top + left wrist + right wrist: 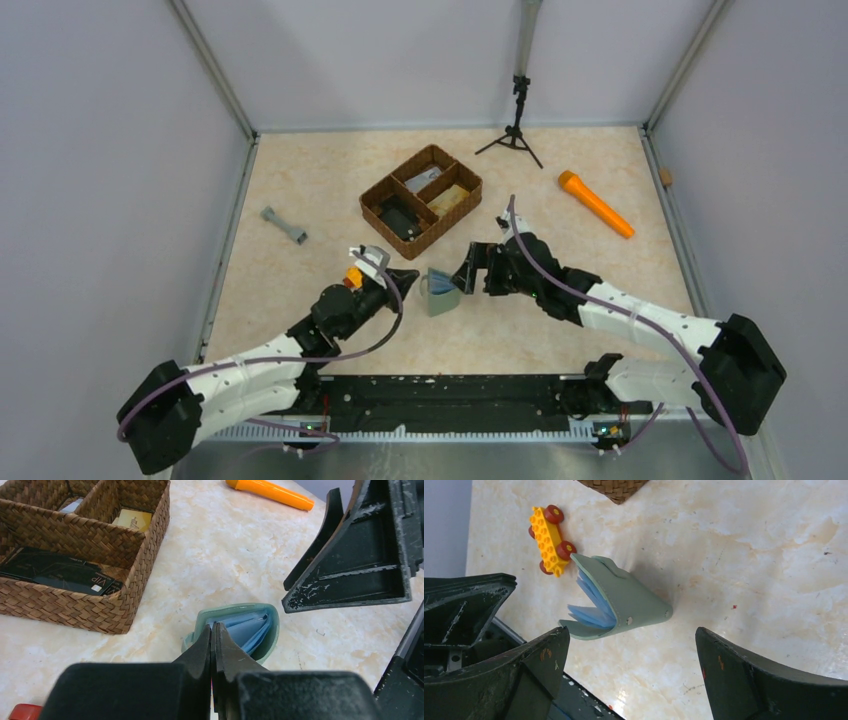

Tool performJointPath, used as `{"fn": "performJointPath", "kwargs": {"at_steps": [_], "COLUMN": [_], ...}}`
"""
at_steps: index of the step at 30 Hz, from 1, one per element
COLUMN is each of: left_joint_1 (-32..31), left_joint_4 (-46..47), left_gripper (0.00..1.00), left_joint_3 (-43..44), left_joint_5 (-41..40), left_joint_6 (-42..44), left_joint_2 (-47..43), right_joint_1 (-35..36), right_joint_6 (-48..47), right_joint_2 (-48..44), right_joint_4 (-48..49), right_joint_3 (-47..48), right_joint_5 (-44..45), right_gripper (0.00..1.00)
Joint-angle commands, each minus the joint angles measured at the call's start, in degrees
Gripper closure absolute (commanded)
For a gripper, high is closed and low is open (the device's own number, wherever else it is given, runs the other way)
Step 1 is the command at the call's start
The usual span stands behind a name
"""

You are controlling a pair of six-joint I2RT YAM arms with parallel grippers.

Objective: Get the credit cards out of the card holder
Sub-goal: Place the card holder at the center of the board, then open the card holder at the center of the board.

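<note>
On the pale worktop (320, 170), near the brown basket (421, 200), the green card holder (438, 293) stands open between both arms, the left pincer (212, 630) pressed shut by its rim, the right pincer (468, 272) spread wide, holding nothing.

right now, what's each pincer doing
Left pincer: shut, tips at the card holder's rim; cannot tell if it pinches anything.
Right pincer: open, holding nothing.

Card holder (440, 292) hemmed in on three sides
left gripper (410, 276) and right gripper (468, 270) flank it closely; basket (421, 200) stands near behind; bare table (470, 340) in front.
</note>
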Motion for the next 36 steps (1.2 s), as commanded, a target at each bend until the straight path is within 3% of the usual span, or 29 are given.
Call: {"fn": "performJointPath", "kwargs": {"at_steps": [1, 4, 7, 8, 12, 18, 25, 29, 36], "left_joint_1": [0.1, 0.1, 0.2, 0.2, 0.6, 3.6, 6.5, 7.2, 7.9], "left_joint_4": [-0.6, -2.1, -3.9, -4.3, -7.8, -13.0, -18.1, -19.0, -21.5], "left_gripper": [0.98, 0.64, 0.39, 0.34, 0.38, 0.48, 0.33, 0.33, 0.34], "left_joint_3": [4.2, 5.6, 6.5, 6.7, 7.9, 10.0, 12.5, 13.3, 16.3], "left_joint_5": [1.1, 2.0, 3.1, 3.0, 2.5, 2.2, 8.2, 10.4, 12.8], "left_joint_6": [-0.5, 0.5, 0.9, 1.1, 2.2, 0.3, -0.7, -0.7, -0.8], "left_joint_2": [3.2, 5.3, 6.2, 6.4, 7.5, 8.4, 10.1, 11.6, 16.5], "right_joint_1": [-0.3, -0.3, -0.3, -0.3, 0.1, 1.2, 1.9, 1.9, 1.9], "right_joint_6": [-4.3, -7.0, -7.8, -7.5, -6.0, -3.5, -2.3, -2.8, -4.9], "right_joint_2": [-2.2, -2.4, -2.3, -2.0, -0.1, 4.2, 7.5, 7.7, 6.8], "right_joint_4": [-1.0, 2.3, 4.1, 4.0, 1.8, 0.8, 1.9, 0.9, -2.8], "right_joint_3": [1.4, 0.3, -0.2, 0.0, 2.1, 4.7, 6.1, 6.4, 6.9], "right_joint_5": [-0.3, -6.7, -10.3, -10.5, -8.6, -5.4, -4.5, -3.6, -2.6], "right_gripper": [0.01, 0.01, 0.01, 0.01, 0.03, 0.2, 0.3, 0.38, 0.63]}}
